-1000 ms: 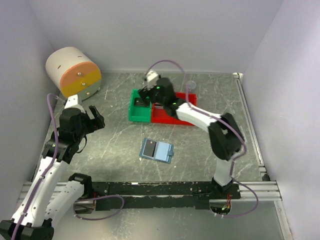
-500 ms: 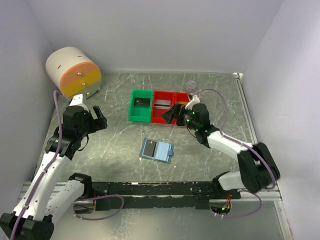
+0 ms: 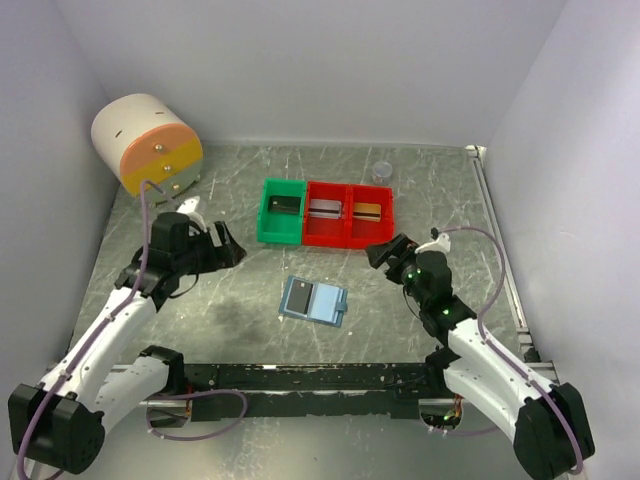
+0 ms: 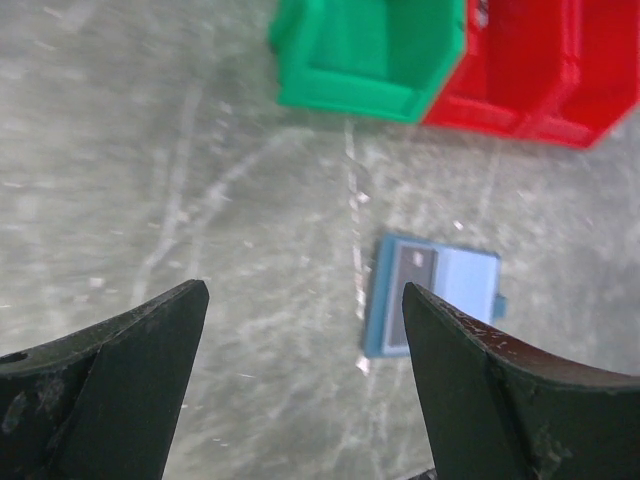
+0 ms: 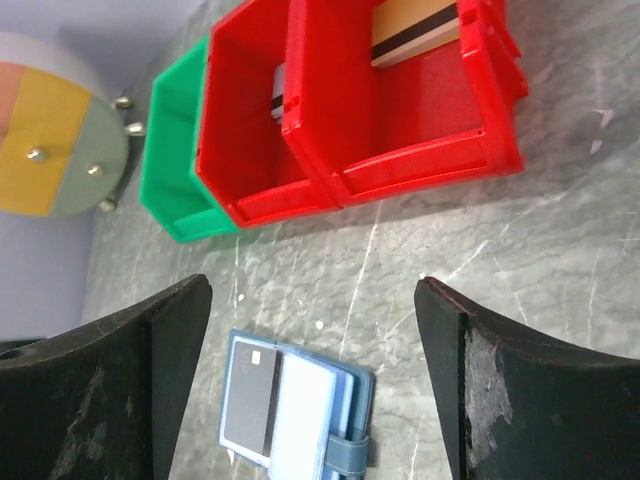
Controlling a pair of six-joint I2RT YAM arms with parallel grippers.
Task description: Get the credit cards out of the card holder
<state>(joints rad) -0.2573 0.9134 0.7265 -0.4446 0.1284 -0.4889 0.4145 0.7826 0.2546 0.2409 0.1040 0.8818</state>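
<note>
- Card holder: the small blue-grey two-panel fabric wallet point(image 3: 314, 301) lies open and flat on the grey scratched table top point(image 3: 420, 180). It sits near the middle, in front of the row of bins and apart from them.
- Removed so far:
  - A dark flat card point(image 3: 284, 206) lies in the green plastic bin point(image 3: 264, 222).
  - A silvery-grey card point(image 3: 324, 208) lies in the middle red plastic bin point(image 3: 326, 235).
  - A gold-copper card with a dark stripe point(image 5: 415, 30) lies in the right-hand red plastic bin point(image 5: 430, 160).
- Outstanding: a dark rectangle with a small pale mark near one corner point(image 5: 250, 400) occupies the wallet's left panel. I judge it to be a further card not yet withdrawn, though it could be a pocket window.
- Left gripper point(image 4: 303, 298): fingers spread wide with nothing between them. It hangs above bare table to the left of the wallet and points toward it.
- Right gripper point(image 5: 312, 290): fingers also spread wide and empty. It sits just in front of the red bins, to the right of the wallet.
- Assessment: the task is mostly complete, with one extraction apparently left.
</note>
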